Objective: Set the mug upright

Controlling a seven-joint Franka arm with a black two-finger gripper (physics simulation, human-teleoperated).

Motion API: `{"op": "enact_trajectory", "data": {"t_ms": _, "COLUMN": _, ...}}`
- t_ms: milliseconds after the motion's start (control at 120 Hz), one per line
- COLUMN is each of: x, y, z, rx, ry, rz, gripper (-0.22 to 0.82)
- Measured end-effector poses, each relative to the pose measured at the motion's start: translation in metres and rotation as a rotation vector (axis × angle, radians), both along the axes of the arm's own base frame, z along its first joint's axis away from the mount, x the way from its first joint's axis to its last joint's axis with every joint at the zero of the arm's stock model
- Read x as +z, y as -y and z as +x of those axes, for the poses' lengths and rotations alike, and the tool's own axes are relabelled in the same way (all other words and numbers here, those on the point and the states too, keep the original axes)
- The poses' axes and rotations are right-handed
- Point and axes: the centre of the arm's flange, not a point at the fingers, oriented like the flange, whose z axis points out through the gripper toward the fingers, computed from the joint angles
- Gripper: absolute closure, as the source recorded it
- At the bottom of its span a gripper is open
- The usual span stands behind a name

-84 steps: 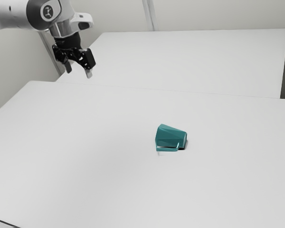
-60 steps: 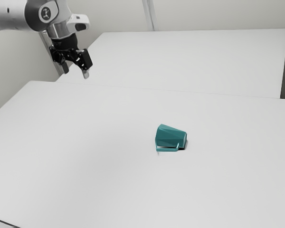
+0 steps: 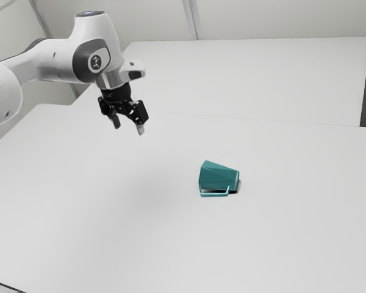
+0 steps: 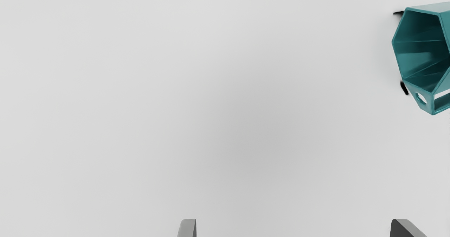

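The gripper (image 3: 129, 126) hangs above the table to the exterior view's left of the mug, well apart from it. A teal faceted mug (image 3: 219, 176) lies on its side, its handle toward the exterior view's near edge and its narrower end toward that view's right. In the wrist view the mug (image 4: 420, 50) shows its open mouth and part of its handle. Both fingertips of the gripper (image 4: 293, 228) stand wide apart with nothing between them.
The mug rests on a broad white table (image 3: 122, 226). Behind it is another white surface (image 3: 250, 79), with pale walls beyond. A dark line crosses the exterior view's near left corner.
After first drifting slightly back toward the exterior view's left, my hand has moved to that view's right and nearer the mug. The mug's outline has shifted very slightly; it still lies on its side.
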Motion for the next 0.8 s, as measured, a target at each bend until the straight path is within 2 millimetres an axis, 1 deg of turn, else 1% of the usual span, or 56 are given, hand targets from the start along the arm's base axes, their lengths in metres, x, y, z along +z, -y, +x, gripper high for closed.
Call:
{"op": "enact_trajectory", "data": {"t_ms": 83, "x": -0.015, "y": -0.004, "z": -0.012, "rx": 0.033, "ry": 0.021, "rz": -0.057, "gripper": 0.00}}
{"op": "enact_trajectory", "data": {"t_ms": 142, "x": -0.021, "y": -0.005, "z": -0.017, "rx": 0.070, "ry": 0.042, "rz": -0.121, "gripper": 0.00}}
{"op": "enact_trajectory", "data": {"t_ms": 200, "x": -0.022, "y": -0.007, "z": -0.016, "rx": 0.110, "ry": 0.068, "rz": -0.182, "gripper": 0.00}}
{"op": "enact_trajectory", "data": {"t_ms": 300, "x": -0.030, "y": -0.010, "z": -0.013, "rx": 0.186, "ry": 0.097, "rz": -0.286, "gripper": 0.00}}
{"op": "enact_trajectory", "data": {"t_ms": 408, "x": -0.044, "y": -0.010, "z": -0.006, "rx": 0.279, "ry": 0.106, "rz": -0.413, "gripper": 0.00}}
{"op": "enact_trajectory", "data": {"t_ms": 500, "x": -0.066, "y": -0.001, "z": 0.001, "rx": 0.335, "ry": 0.088, "rz": -0.513, "gripper": 0.00}}
{"op": "enact_trajectory", "data": {"t_ms": 592, "x": -0.078, "y": 0.011, "z": 0.006, "rx": 0.347, "ry": 0.083, "rz": -0.566, "gripper": 0.00}}
{"op": "enact_trajectory", "data": {"t_ms": 667, "x": -0.089, "y": 0.019, "z": 0.008, "rx": 0.340, "ry": 0.076, "rz": -0.587, "gripper": 0.00}}
{"op": "enact_trajectory", "data": {"t_ms": 733, "x": -0.098, "y": 0.031, "z": 0.009, "rx": 0.311, "ry": 0.068, "rz": -0.598, "gripper": 0.00}}
{"op": "enact_trajectory", "data": {"t_ms": 800, "x": -0.113, "y": 0.040, "z": 0.008, "rx": 0.283, "ry": 0.051, "rz": -0.600, "gripper": 0.00}}
